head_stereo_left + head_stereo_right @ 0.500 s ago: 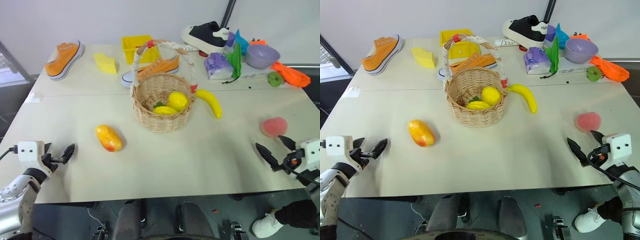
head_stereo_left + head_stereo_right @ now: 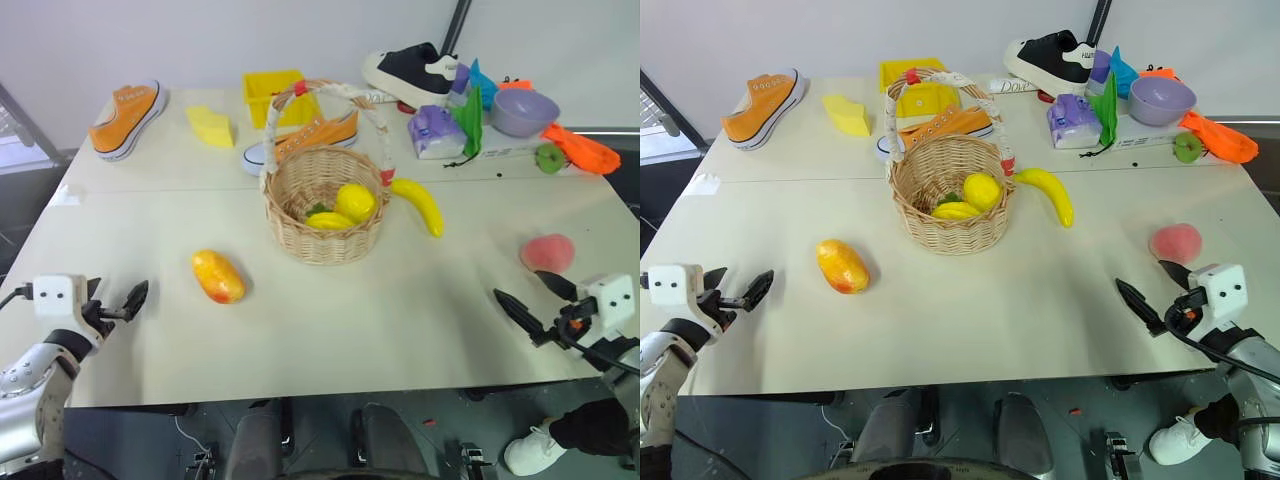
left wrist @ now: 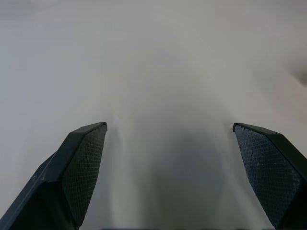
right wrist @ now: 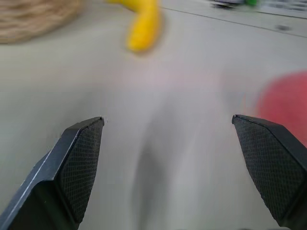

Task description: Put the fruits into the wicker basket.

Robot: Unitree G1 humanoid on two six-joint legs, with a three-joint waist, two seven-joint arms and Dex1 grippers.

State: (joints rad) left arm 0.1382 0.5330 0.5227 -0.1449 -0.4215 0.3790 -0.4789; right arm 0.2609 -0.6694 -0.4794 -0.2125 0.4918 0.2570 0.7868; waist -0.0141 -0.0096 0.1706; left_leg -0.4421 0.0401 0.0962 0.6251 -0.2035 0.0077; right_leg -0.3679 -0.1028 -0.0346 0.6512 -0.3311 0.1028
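Note:
The wicker basket point(image 2: 325, 205) stands mid-table with its wrapped handle upright; yellow fruits and something green lie inside it. An orange-yellow mango point(image 2: 218, 276) lies on the table to its front left. A banana point(image 2: 420, 205) rests just right of the basket. A pink peach point(image 2: 548, 253) sits near the right edge. My right gripper point(image 2: 523, 290) hovers open and empty just in front of the peach, which also appears beside one finger point(image 4: 268, 167) in the right wrist view. My left gripper point(image 2: 118, 297) is open and empty near the front left edge, left of the mango.
Along the back are an orange sneaker point(image 2: 127, 118), a pale yellow wedge point(image 2: 212, 127), a yellow bin point(image 2: 272, 92), a second orange sneaker point(image 2: 310, 140) behind the basket, a black shoe point(image 2: 410, 70), a purple bowl point(image 2: 524, 110) and a green apple point(image 2: 549, 157).
My right gripper has shifted a little to the left, in front of the peach. The left gripper and the fruits have stayed where they were.

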